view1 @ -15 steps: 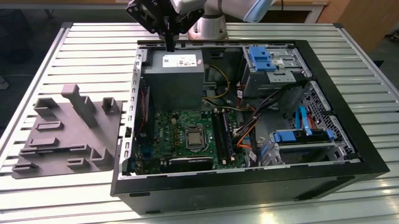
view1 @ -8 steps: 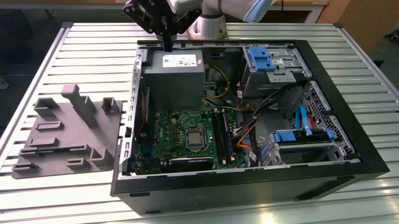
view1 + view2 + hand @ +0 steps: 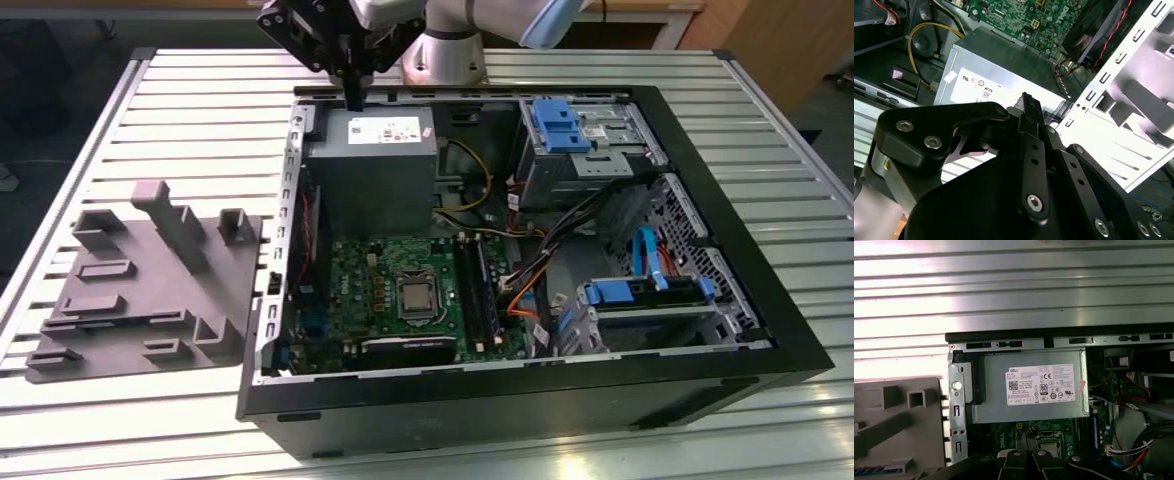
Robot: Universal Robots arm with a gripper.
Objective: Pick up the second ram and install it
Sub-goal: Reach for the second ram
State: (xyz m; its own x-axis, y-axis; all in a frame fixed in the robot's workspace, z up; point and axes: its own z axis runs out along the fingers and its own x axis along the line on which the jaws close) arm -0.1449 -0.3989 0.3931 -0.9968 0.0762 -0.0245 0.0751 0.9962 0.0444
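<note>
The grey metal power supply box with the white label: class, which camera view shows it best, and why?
The first wrist view: the grey metal power supply box lies face-on and whole. The exterior view shows it at a slant; in the second wrist view the black tool hides part.

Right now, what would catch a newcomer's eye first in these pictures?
An open computer case lies on its side on the slatted metal table, green motherboard exposed. The black gripper hangs over the grey power supply by the case's rim; a grey plastic tray sits at the exterior view's left.
</note>
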